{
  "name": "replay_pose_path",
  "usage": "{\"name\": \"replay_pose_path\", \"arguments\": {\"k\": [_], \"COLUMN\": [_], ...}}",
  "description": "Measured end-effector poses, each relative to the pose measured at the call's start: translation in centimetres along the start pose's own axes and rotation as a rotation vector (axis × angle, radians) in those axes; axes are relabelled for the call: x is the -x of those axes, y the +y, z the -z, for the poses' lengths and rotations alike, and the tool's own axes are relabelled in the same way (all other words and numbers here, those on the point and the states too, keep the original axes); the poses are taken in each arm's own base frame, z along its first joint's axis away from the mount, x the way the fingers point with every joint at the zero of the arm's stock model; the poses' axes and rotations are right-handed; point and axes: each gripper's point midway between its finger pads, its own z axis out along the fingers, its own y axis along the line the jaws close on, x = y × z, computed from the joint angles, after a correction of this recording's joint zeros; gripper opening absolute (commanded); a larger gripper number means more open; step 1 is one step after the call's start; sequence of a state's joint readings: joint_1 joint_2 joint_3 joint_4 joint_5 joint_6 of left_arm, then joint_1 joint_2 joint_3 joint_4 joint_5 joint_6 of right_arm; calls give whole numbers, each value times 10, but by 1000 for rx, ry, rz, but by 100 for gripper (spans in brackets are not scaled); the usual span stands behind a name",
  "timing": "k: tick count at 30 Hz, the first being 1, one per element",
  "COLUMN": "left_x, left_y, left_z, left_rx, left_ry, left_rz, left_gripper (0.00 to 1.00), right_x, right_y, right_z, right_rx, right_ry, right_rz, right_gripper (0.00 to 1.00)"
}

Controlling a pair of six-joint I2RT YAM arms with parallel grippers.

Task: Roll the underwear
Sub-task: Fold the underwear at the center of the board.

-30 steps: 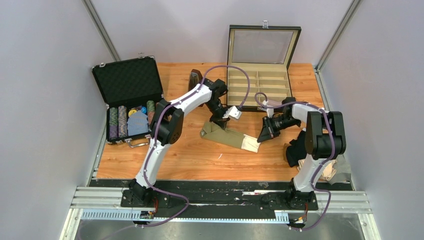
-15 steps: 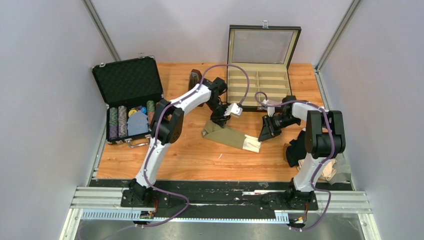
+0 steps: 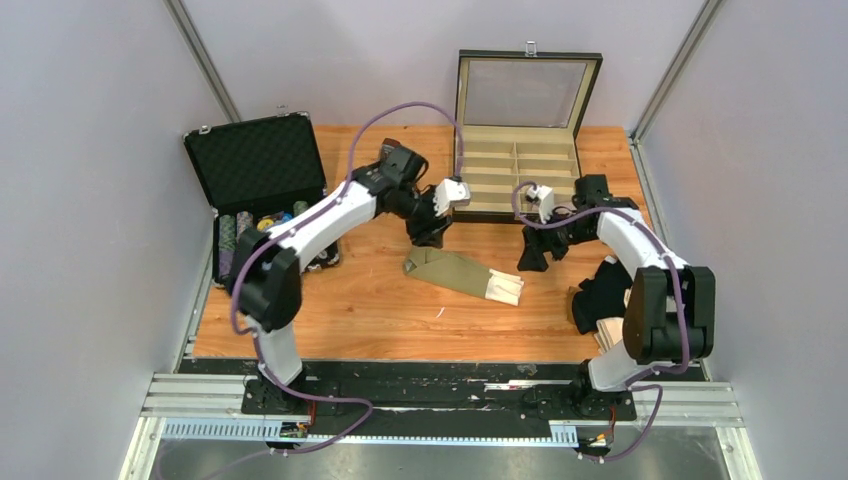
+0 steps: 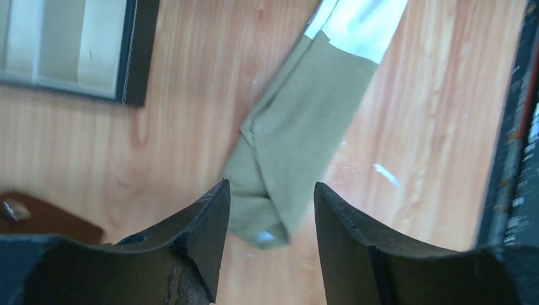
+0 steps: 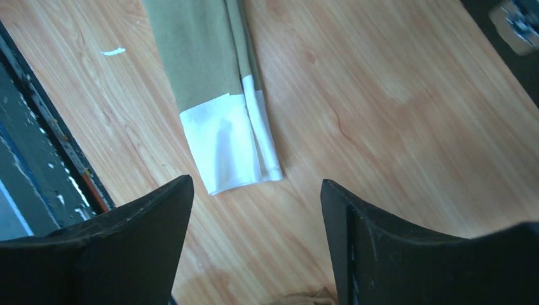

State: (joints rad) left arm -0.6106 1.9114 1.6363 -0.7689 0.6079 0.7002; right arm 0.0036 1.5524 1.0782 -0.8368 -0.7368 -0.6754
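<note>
An olive-khaki underwear (image 3: pixel 455 271) with a pale waistband (image 3: pixel 504 288) lies folded into a long strip on the wooden table (image 3: pixel 380 320). My left gripper (image 3: pixel 430 233) hovers open above its olive end (image 4: pixel 279 159), nothing between the fingers (image 4: pixel 210 235). The right gripper (image 3: pixel 530 257) is open too, lifted off beside the white waistband end (image 5: pixel 229 152), apart from it. More underwear, black (image 3: pixel 598 296) and cream-beige (image 3: pixel 612 330), sit in a heap at the table's right edge, behind the right arm.
An open wooden compartment box (image 3: pixel 520 165) stands at the back centre. An open black case (image 3: pixel 262 195) with poker chips is at the left. A dark brown object (image 4: pixel 44 216) lies near the left gripper. A grey cloth (image 3: pixel 690 345) lies at the far right.
Both grippers have opened and let go of the folded olive underwear. Both arms have lifted and drawn back towards the rear of the table. The underwear stays flat.
</note>
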Motion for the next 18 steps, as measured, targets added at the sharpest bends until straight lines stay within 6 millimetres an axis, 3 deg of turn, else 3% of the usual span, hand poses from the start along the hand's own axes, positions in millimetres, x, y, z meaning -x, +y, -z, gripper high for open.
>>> {"name": "replay_pose_path", "arguments": {"k": [5, 6, 11, 15, 18], "left_x": [-10, -14, -53, -90, -98], "left_y": [-29, -32, -49, -69, -73], "left_z": [26, 26, 9, -3, -7], "left_rx": [133, 142, 144, 135, 138], "left_ry": [-59, -66, -46, 24, 38], "left_rz": [347, 409, 680, 800, 825], "left_gripper": [58, 58, 58, 58, 58], "right_x": [-5, -11, -31, -34, -35], "right_y": [4, 3, 1, -1, -5], "right_z": [-30, -45, -68, -71, -72], "right_rx": [68, 96, 124, 105, 88], "right_ry": [59, 96, 191, 230, 246], "right_rz": [88, 102, 160, 226, 250], "right_gripper": [65, 66, 63, 50, 41]}}
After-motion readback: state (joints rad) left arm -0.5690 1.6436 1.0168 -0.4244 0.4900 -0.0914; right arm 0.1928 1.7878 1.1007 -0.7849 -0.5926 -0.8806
